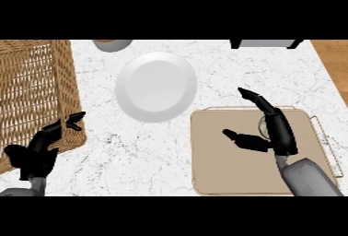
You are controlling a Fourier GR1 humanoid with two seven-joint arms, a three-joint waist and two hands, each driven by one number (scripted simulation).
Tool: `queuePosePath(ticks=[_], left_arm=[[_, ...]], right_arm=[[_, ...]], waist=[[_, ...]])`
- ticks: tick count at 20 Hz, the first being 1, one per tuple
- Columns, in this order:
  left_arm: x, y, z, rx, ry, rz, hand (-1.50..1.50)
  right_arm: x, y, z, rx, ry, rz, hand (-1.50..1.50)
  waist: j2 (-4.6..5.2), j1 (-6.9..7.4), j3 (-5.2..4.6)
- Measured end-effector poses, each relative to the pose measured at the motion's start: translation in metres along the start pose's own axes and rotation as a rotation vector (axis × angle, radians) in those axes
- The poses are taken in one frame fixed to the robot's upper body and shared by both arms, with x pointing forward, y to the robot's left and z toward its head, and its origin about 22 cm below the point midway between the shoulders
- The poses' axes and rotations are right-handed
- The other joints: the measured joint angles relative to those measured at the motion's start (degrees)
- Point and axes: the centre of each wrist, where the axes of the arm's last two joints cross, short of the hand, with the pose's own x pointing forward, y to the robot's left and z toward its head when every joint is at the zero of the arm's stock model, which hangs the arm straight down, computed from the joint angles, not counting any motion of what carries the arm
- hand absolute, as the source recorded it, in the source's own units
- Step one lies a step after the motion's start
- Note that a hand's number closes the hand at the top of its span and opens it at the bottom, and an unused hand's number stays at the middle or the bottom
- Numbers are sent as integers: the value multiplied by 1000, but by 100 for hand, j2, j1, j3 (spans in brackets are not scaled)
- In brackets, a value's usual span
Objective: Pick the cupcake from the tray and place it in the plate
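Note:
A beige tray (217, 161) with thin wire handles lies at the lower right of the marble counter. The cupcake (262, 124) is mostly hidden behind my right hand (275, 136); only a pale sliver of it shows beside the fingers. That hand hovers over the tray, open, fingers straight and pointing up-left, thumb spread toward the left. A white plate (155, 86) sits up-left of the tray with nothing on it. My left hand (41, 147) rests open at the lower left, over the edge of the wicker basket.
A large wicker basket (34, 92) fills the left side. A grey cup or bowl (112, 44) stands at the top edge, and a dark-legged grey object (266, 44) at the top right. Wooden floor (334, 64) shows past the counter's right edge.

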Motion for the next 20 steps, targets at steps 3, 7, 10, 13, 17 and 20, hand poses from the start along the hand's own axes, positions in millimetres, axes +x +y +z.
queuePosePath(ticks=[3,7,10,13,17,20], left_arm=[[1,8,4,-5,3,1,0],[7,15,15,15,33,-41,0],[22,14,20,33,67,-92,0],[32,14,27,5,38,-99,0],[37,17,30,-7,8,-86,0],[39,17,29,-27,-8,-76,0]], right_arm=[[-10,-5,13,-32,-22,68,-150],[-8,-20,29,-80,-30,146,-150],[-8,-38,37,-79,6,240,-150],[-8,-57,40,-36,69,349,-150],[-3,-76,42,72,175,494,-150],[5,-79,38,145,264,572,-150]], waist=[[-31,-13,29],[-80,-41,113],[-119,-88,207],[-121,-112,164],[-98,-142,96],[-80,-126,71]])
